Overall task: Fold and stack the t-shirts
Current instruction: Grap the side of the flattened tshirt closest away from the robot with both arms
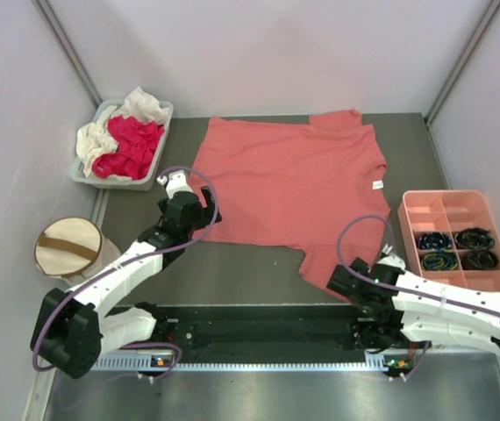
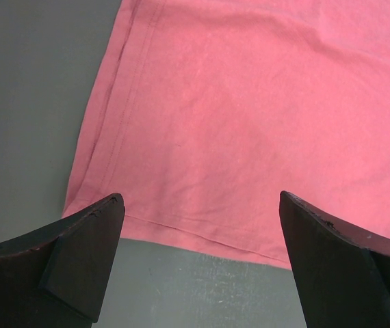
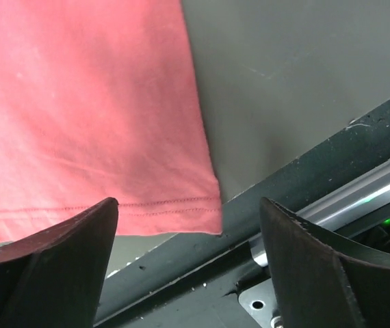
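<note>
Grey bin [image 1: 114, 182] w/ magenta shirt [image 1: 132, 145], cream shirt [image 1: 145, 105]; tray [image 1: 443, 195] w/ bands [image 1: 434, 239].

Pink shirt [image 1: 294, 180] lies spread flat mid-frame. Red shirt [image 1: 132, 145] and white shirt [image 1: 95, 140] lie crumpled together, upper left.

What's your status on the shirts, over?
Left gripper open at hem corner, right gripper open at sleeve hem. Pink shirt flat, unfolded. Red shirt, white shirt in grey bin. Nothing obstructing.

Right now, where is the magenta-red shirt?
The magenta-red shirt lies in the grey bin at the top view's far left, beside the cream-white shirt.
</note>
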